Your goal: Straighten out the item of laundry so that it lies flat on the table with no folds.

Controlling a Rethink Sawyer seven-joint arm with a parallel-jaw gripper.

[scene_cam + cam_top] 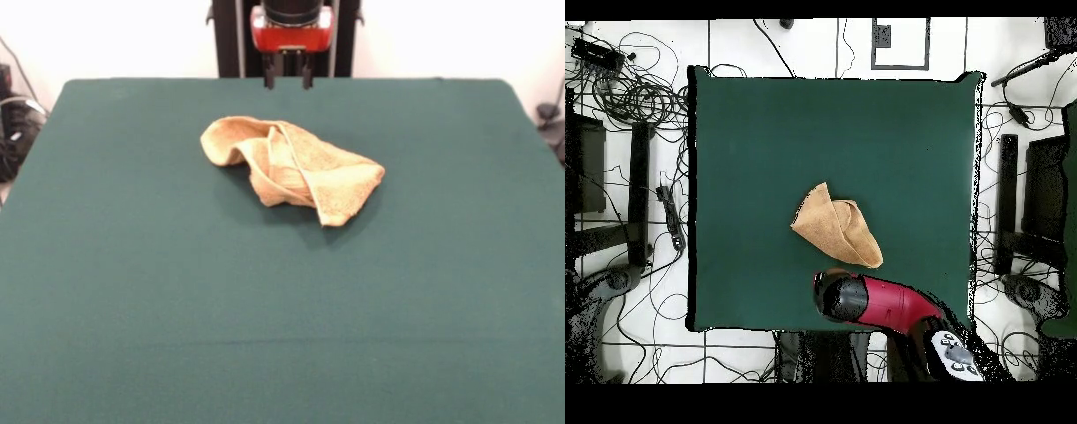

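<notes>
From my station I see that the work is hardly begun. The towel (291,168) lies crumpled on the table (132,291), roughly in the middle between its left and right edges and nearer to the robot-side edge than to the opposite one. It is not flat at all: in the front view one part is rolled over into a rounded hump, another layer is folded diagonally across the middle, and one corner points toward the camera-side edge. In the overhead view it makes an irregular, almost triangular shape (835,227), much less than its full spread (I judge that at least two layers lie on top of each other).

The gripper (288,81) hangs above the table, inboard of the robot-side edge, just a short way to the robot side of the towel and not touching it. Its two dark fingers (269,79) stand with a clear gap between them and nothing is held there.

So, in my judgement, everything is left to do: to take one corner or edge, pull the layers apart, and then smooth the remaining folds until the cloth lies single and flat. There is plenty of free cloth-covered surface around for this.
</notes>
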